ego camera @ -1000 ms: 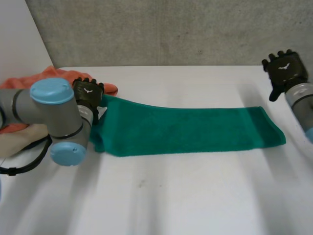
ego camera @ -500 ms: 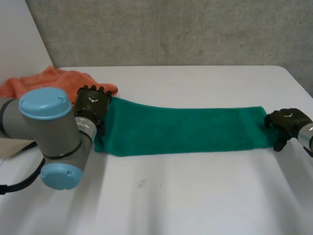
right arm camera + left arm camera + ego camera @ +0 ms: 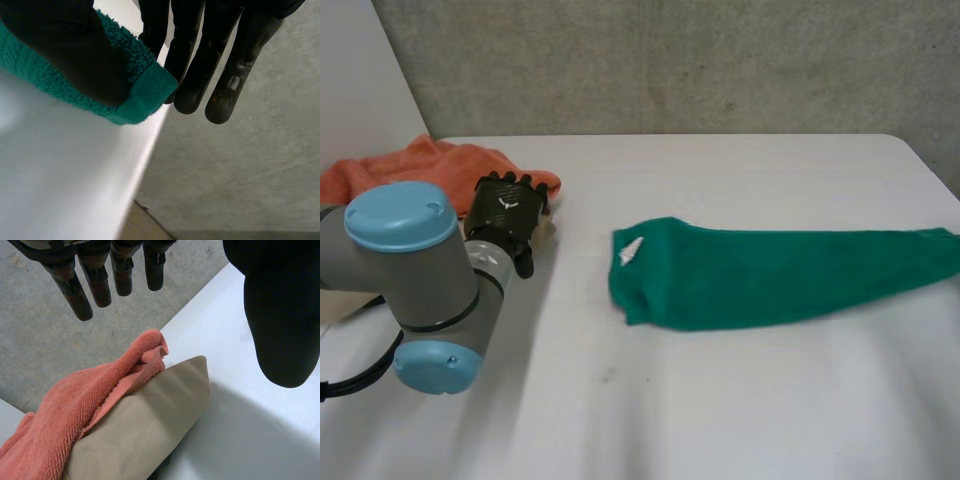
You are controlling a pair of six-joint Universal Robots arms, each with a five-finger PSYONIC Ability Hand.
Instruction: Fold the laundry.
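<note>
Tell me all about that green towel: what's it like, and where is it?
The green towel is fluffy terry cloth, a long strip lying across the white table, slightly slanted. A small white tag shows near one end. The right hand pinches the other end's hemmed corner between thumb and fingers.

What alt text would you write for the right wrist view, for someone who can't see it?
The right hand pinches the hemmed end of a green towel between its thumb and straight fingers. The pinched end is near the edge of the white table, with a grey surface beyond.
</note>
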